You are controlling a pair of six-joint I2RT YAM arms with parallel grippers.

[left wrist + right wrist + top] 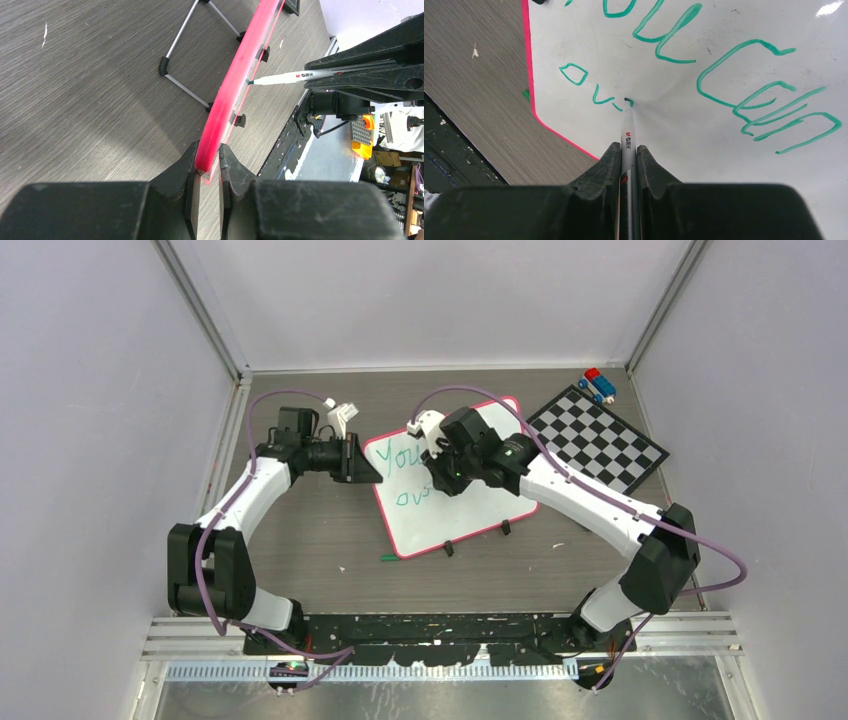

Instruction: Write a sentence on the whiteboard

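A dark wood-grain table (300,540) sits between pale walls (100,390); a checkerboard (600,440) lies at the far right. The whiteboard (470,515) is mid-table, between the two arms, apparently propped on a wire stand (187,90). The sentence (398,460) so far reads "You can" with "ov" below it. The left gripper (207,162) pinches the board's pink rim, jaws nearly closed on it. The right gripper (628,152) clamps a marker (628,132), whose green tip touches the board just right of the "v".
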